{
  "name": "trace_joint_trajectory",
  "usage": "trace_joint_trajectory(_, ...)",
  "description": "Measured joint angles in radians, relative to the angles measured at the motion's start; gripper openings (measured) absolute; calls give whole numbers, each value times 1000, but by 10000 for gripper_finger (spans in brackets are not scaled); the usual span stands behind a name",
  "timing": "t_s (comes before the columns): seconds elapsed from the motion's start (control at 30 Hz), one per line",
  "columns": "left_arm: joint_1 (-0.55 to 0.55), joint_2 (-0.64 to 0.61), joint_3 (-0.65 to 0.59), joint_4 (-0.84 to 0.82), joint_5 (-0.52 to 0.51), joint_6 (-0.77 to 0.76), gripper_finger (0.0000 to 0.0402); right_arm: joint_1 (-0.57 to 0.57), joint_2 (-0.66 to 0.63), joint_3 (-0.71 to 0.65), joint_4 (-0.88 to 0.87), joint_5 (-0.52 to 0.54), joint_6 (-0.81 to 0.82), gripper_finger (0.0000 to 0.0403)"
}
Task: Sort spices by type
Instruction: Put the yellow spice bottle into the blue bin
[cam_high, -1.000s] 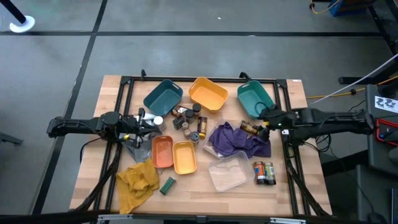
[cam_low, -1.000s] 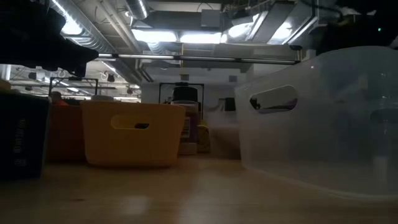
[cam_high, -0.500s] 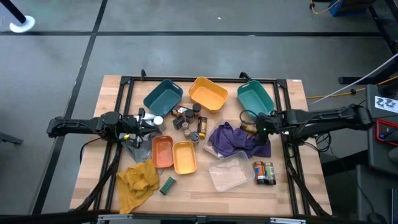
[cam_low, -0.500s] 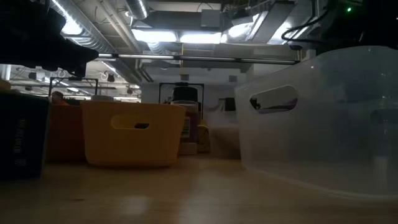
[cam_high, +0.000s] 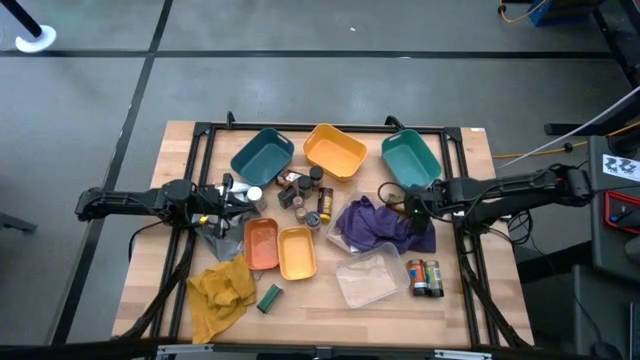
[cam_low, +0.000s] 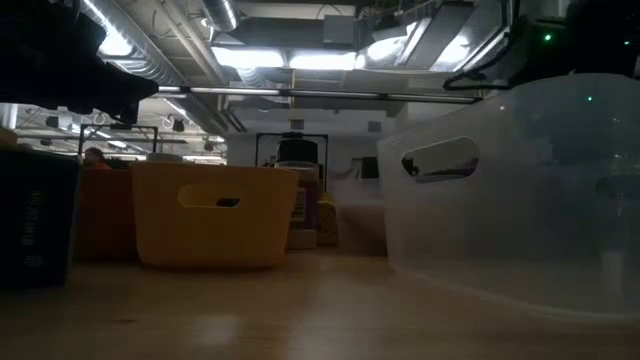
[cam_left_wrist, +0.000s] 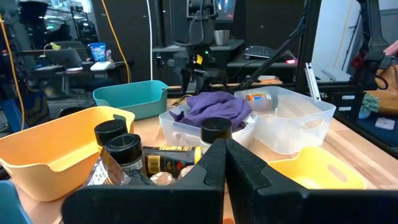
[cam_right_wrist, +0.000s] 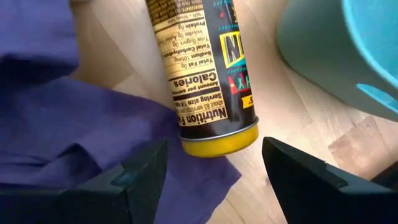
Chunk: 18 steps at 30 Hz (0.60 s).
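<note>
Right gripper (cam_high: 403, 207) has come down beside the teal tray (cam_high: 410, 158), over the purple cloth (cam_high: 380, 225) edge. It now stands with fingers spread, straddling the lying yellow-lidded spice jar (cam_right_wrist: 202, 68).

From my remote station I look down on a wooden table (cam_high: 180, 160) crowded with two teal trays (cam_high: 262, 155), a yellow tray (cam_high: 334, 150), small orange and yellow bins (cam_high: 281, 248) and a clear tub (cam_high: 366, 277). Purple (cam_high: 375, 226) and yellow cloths (cam_high: 220, 295) lie on the wood, with spice jars (cam_high: 305, 195) clustered near the middle.
</note>
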Motion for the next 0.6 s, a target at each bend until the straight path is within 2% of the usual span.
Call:
trace_joint_trajectory(0.13, 0, 0, 0, 0, 0, 0, 0, 0, 35, 0, 2, 2, 0, 262)
trace_joint_trajectory(0.3, 0, 0, 0, 0, 0, 0, 0, 0, 68, 0, 12, 54, -1, 262)
trace_joint_trajectory(0.6, 0, 0, 0, 0, 0, 11, 0, 0, 72, -4, 57, 52, -1, 262)
